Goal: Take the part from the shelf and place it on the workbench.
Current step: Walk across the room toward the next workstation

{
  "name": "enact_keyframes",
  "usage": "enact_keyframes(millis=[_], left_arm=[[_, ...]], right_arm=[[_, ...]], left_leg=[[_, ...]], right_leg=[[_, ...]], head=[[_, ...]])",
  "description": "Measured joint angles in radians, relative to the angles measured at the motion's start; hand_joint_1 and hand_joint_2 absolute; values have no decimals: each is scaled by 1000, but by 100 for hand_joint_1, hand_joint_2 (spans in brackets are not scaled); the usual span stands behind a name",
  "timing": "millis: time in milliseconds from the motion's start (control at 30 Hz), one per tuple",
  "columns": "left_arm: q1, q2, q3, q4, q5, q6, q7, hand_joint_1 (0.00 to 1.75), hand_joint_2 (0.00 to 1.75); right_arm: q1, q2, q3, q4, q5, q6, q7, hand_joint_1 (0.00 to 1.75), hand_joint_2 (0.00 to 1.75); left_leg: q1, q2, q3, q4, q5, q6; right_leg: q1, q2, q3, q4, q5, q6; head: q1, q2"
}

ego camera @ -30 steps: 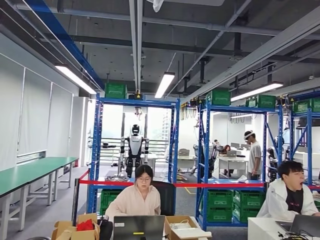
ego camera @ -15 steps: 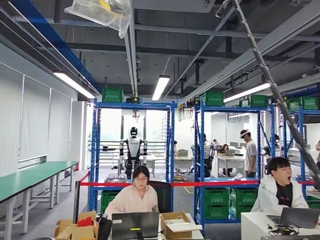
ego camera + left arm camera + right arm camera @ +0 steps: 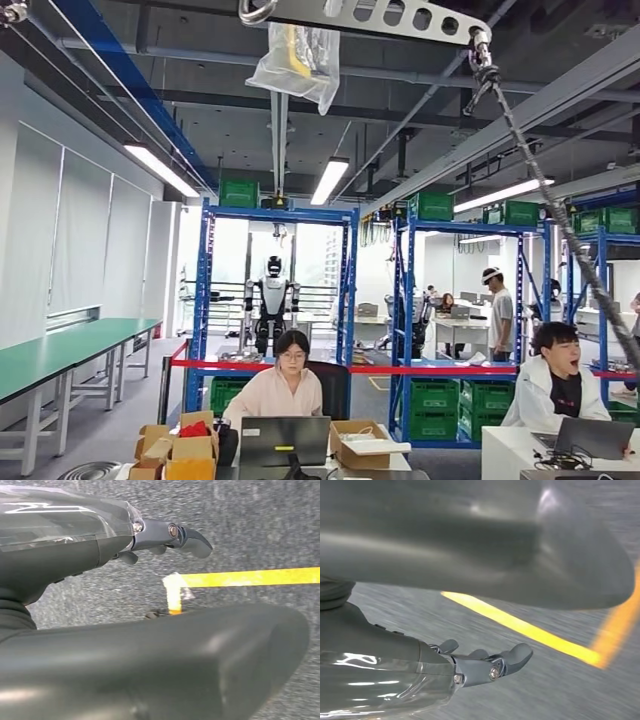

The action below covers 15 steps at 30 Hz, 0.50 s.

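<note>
Two blue shelf racks stand ahead in the head view, the nearer rack (image 3: 349, 290) in the middle and a second rack (image 3: 556, 300) to its right, with green crates (image 3: 438, 398) on the low levels. I cannot make out a part on them. A long green workbench (image 3: 68, 345) runs along the left wall. My left hand (image 3: 94, 545) hangs over grey floor, its fingers (image 3: 188, 534) stretched out, thumb apart, holding nothing. My right hand (image 3: 433, 665) hangs the same way, its fingers (image 3: 508, 660) straight and empty.
Two seated people work at laptops (image 3: 283, 440) on desks in front of me, with cardboard boxes (image 3: 181, 450) beside them. Red barrier tape (image 3: 423, 369) crosses before the racks. Another humanoid (image 3: 272, 300) stands behind. A metal bar (image 3: 362, 15), rope and plastic bag (image 3: 298, 60) hang overhead. Yellow floor tape (image 3: 245, 577) lies below.
The whole picture has shifted, so the camera has moved. The overhead bar, rope and plastic bag have come into view at the top. Nothing was taken hold of.
</note>
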<state>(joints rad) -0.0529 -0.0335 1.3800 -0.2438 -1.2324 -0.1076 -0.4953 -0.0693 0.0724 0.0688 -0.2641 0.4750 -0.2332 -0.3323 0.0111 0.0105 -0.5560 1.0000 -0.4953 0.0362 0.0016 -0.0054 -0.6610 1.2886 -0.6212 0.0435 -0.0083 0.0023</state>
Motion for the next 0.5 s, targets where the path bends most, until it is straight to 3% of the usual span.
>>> enact_keyframes(millis=[33, 100, 167, 200, 267, 300, 367, 433, 467, 500], left_arm=[[0, -1, 1, 0, -1, 0, 0, 0, 0], [0, -2, 2, 0, -1, 1, 1, 0, 0], [0, -4, 4, 0, -1, 1, 1, 0, 0], [0, -4, 5, 0, -1, 1, 1, 0, 0], [-1, -5, 8, 0, -1, 1, 1, 0, 0], [0, -6, 8, 0, -1, 1, 1, 0, 0], [2, -7, 9, 0, -2, 0, 1, 0, 0], [2, -8, 9, 0, -4, 0, 1, 0, 0], [2, -8, 9, 0, -4, 0, 1, 0, 0], [2, -8, 9, 0, -4, 0, 1, 0, 0]], right_arm=[[8, -3, -6, 14, -2, 1, 18, 0, 0], [19, -8, -16, 33, -7, 4, 49, 0, 0], [22, -11, -25, 46, -12, 10, 80, 0, 0], [23, -11, -28, 51, -14, 14, 97, 0, 0], [25, -11, -35, 64, -19, 26, 133, 0, 0], [26, -11, -39, 69, -22, 32, 149, 0, 0], [29, -10, -47, 75, -29, 44, 173, 0, 0], [34, -11, -54, 77, -37, 52, 185, 0, 0], [35, -11, -58, 77, -41, 56, 189, 0, 0], [35, -11, -63, 78, -44, 59, 192, 0, 0]], left_leg=[[-1, 0, -16, 0, 12, -1], [-4, 0, -41, 1, 34, -6], [-5, 2, -54, 1, 53, -14], [-4, 3, -57, 0, 63, -20], [1, 5, -61, -3, 76, -31], [3, 4, -65, 4, 63, -35], [4, 0, -85, 68, -19, -39], [4, -1, -111, 194, -115, -42], [4, -2, -117, 251, -133, -44], [4, -2, -112, 284, -126, -45]], right_leg=[[0, 0, 32, -22, 29, -1], [2, 1, 143, -155, 65, -9], [8, 3, 256, -315, 52, -25], [12, 3, 285, -361, 45, -32], [15, 2, 287, -385, 54, -47], [15, 0, 279, -387, 66, -55], [14, -5, 257, -388, 89, -70], [17, -7, 222, -377, 107, -76], [17, -7, 202, -368, 115, -76], [18, -7, 180, -358, 123, -75]], head=[[0, 0], [0, 0], [0, 0], [0, 0], [0, 0], [0, 0], [0, 0], [0, 0], [0, 0], [0, 0]])
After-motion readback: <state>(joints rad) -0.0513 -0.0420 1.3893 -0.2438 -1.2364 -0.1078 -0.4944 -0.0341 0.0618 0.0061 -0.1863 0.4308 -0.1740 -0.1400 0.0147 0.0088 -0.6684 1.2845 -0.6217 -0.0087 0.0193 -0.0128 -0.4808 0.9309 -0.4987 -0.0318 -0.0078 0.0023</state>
